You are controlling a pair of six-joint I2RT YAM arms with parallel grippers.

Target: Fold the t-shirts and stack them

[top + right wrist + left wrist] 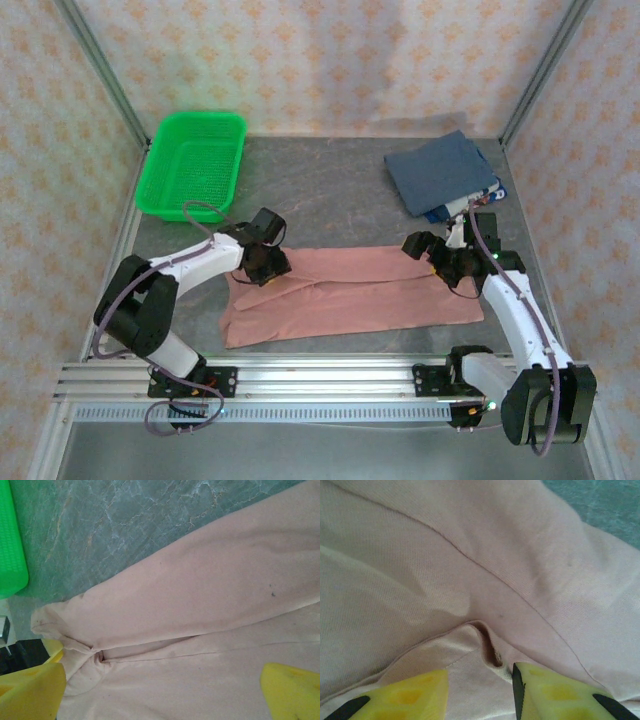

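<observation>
Left gripper (480,682), half-spread, straddles a pucker of the pink t-shirt (350,290) mid-table, pinching nothing; right gripper (160,690) gapes empty over its other end, likely readying a fold; blue t-shirt (440,172) lies folded far-right

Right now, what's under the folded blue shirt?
A strip of darker blue and white cloth peeks out at the near edge of the blue shirt. The rest is covered, so I cannot tell what it is.

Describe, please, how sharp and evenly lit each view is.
Top view: soft, even light, sharp, faint shadows under the arms on the shirt. Left wrist: weave crisp, yellow fingers blurred. Right wrist: slightly soft, shirt pale, basket glaringly saturated.
</observation>
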